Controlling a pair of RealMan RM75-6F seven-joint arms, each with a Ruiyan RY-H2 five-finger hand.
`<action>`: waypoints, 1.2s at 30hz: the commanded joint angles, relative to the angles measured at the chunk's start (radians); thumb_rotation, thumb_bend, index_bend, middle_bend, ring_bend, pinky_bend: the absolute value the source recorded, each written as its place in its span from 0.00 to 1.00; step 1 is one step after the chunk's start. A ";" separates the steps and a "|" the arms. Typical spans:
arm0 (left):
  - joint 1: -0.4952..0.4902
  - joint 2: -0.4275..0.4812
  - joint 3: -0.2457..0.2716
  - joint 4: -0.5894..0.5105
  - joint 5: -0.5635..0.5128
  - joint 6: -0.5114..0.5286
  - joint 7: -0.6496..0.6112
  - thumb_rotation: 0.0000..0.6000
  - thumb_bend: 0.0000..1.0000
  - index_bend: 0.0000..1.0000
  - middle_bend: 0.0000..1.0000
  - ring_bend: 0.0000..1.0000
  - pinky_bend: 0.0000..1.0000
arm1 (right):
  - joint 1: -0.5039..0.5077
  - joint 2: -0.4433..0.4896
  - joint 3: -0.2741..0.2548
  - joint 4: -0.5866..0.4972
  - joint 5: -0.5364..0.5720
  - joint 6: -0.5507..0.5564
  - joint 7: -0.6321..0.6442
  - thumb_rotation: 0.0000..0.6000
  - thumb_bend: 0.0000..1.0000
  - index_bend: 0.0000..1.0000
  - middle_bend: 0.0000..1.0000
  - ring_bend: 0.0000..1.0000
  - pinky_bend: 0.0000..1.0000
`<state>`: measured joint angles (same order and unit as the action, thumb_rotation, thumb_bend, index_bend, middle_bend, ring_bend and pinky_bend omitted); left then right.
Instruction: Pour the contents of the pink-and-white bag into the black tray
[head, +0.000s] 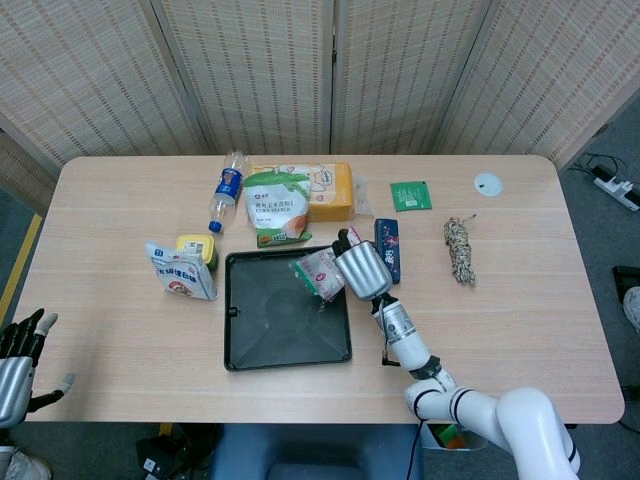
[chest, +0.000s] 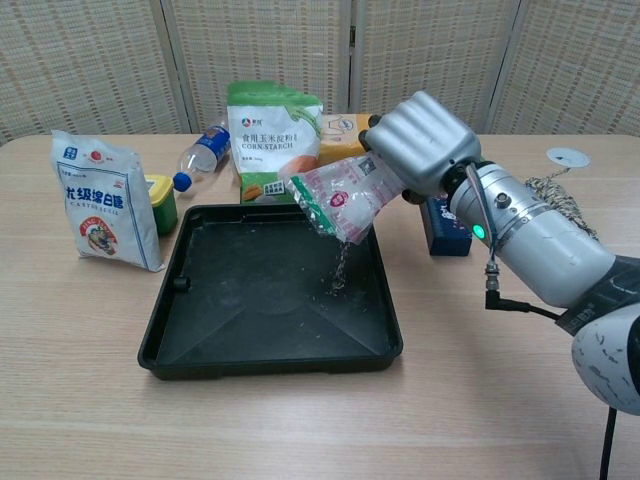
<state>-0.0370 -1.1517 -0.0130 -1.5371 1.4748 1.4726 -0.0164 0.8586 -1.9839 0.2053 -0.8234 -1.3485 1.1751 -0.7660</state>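
Right hand clamped on pink-and-white bag, held tilted above the far right part of black tray, lower corner pointing down. Thin stream of grains falling from bag into tray, also visible in head view below bag over tray. Left hand off the tabletop at lower left edge of head view, fingers spread, holding nothing.

Around the tray: corn starch bag upright just behind the far rim, yellow package lying behind it, plastic bottle on its side to the far left. White-blue bag standing left of tray, small yellow-green container just behind it. Dark blue box right of tray, partly hidden by right forearm. Further right: twine bundle, green packet, white disc. Nothing between bag and tray floor but the falling grains.
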 joint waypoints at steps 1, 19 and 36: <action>0.000 0.000 0.001 0.000 0.001 0.000 0.000 1.00 0.32 0.00 0.03 0.05 0.00 | -0.015 -0.004 0.028 -0.029 0.039 -0.022 0.050 1.00 0.49 0.73 0.61 0.85 1.00; -0.003 0.008 0.000 -0.030 0.010 0.005 0.028 1.00 0.32 0.00 0.03 0.05 0.00 | -0.151 0.102 0.157 -0.300 0.265 -0.247 0.644 1.00 0.49 0.75 0.62 0.85 1.00; -0.008 0.024 0.004 -0.080 0.022 0.007 0.074 1.00 0.32 0.00 0.03 0.05 0.00 | -0.238 0.284 0.179 -0.394 0.118 -0.591 1.427 1.00 0.49 0.75 0.62 0.84 1.00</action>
<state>-0.0448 -1.1290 -0.0102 -1.6152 1.4949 1.4796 0.0560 0.6372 -1.7356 0.3887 -1.2231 -1.1447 0.6366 0.5453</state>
